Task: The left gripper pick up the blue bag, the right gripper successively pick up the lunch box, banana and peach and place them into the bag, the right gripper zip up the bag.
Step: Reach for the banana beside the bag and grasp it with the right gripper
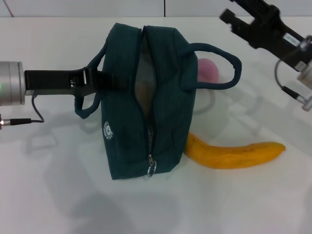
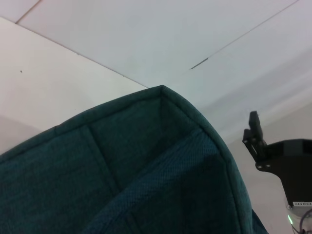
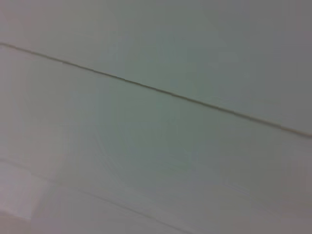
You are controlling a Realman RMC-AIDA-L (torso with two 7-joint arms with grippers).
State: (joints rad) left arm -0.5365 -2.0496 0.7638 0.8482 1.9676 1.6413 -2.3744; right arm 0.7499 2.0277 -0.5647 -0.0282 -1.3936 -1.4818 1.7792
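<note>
Blue bag [image 1: 141,97], round white logo [image 1: 107,130] unreadable, held by left gripper [image 1: 97,78]; right gripper raised, open and empty.

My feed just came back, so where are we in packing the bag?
The left gripper grips the blue bag by its side; the top gapes open. What is inside cannot be made out, and no lunch box shows on the table. The banana and peach still lie outside, right of the bag. The right gripper hangs raised beyond them. Zipping remains.
</note>
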